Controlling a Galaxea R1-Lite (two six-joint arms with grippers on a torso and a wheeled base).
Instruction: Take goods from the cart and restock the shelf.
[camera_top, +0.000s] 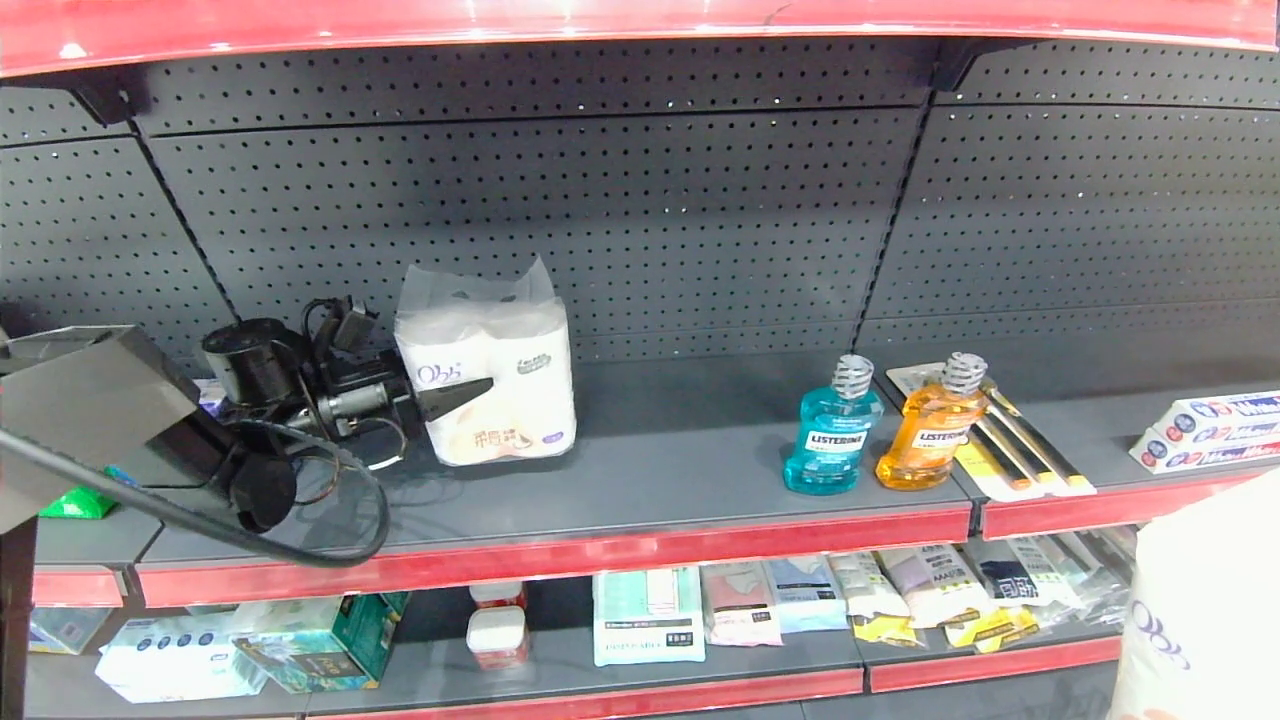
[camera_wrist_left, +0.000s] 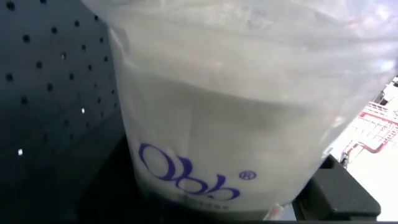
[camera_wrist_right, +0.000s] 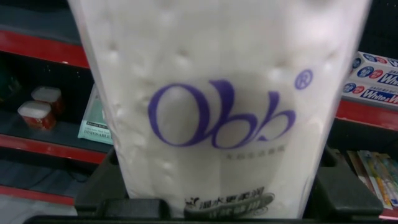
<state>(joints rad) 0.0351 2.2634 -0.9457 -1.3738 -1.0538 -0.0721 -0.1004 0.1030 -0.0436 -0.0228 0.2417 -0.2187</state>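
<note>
Left pincer looks clamped on the white plastic-wrapped toilet roll pack, which is stood on the grey metal shelf. A second matching pack is gripped by the right pincer, low right, not yet shelved. Probably light and squishy with slick wrap, so best pinched mid-body.

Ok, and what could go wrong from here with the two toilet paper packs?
1. The left hand is right against the standing toilet paper pack on the shelf. Pulling the hand back could drag or tip the pack forward.
2. The right hand holds the second toilet paper pack low at the right. Bringing it up to the shelf might knock over the blue mouthwash bottle or the orange mouthwash bottle, which both stand near the front edge.
</note>
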